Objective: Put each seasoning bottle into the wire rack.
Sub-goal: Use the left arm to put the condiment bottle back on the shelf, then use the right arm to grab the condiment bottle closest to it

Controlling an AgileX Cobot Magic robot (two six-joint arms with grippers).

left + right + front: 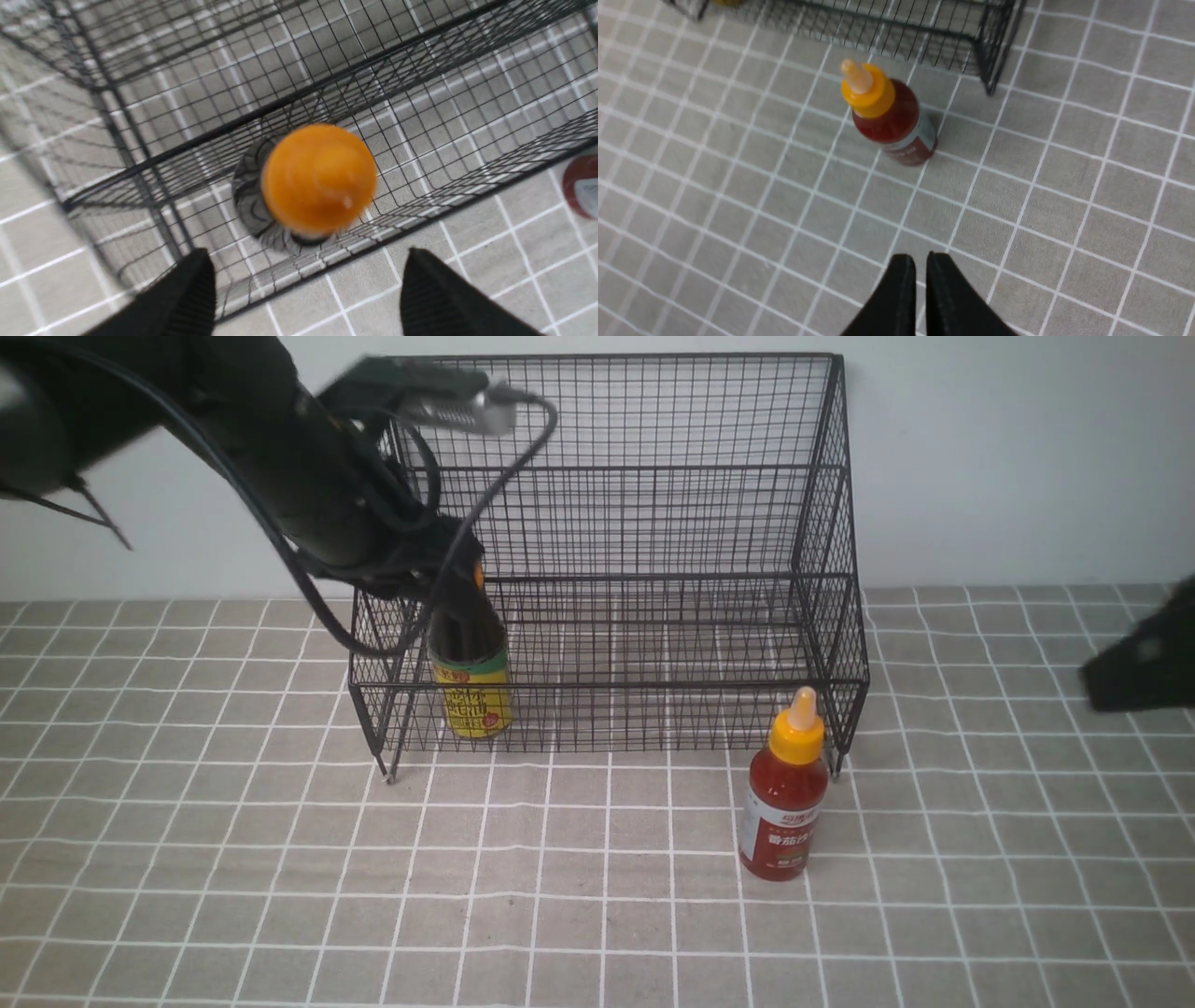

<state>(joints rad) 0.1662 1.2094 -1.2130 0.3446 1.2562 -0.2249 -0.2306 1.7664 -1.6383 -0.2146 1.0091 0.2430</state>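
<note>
Two bottles, one racked | left gripper (pixel 308 254): jaws apart, clear of the dark bottle (pixel 320 179), which stands beneath it in the lower tier of the wire rack (pixel 653 523); I'd lift straight up, avoiding cap and mesh | right gripper (pixel 920 255): jaws together, empty; red bottle (pixel 892 116) ahead of it, outside the rack.

An orange-capped bottle (pixel 320 179) stands inside the rack (pixel 233 129), clear of the left claw's (pixel 308 254) wide-spread fingers; a red bottle (pixel 584 186) sits outside on the table (pixel 467 261).
</note>
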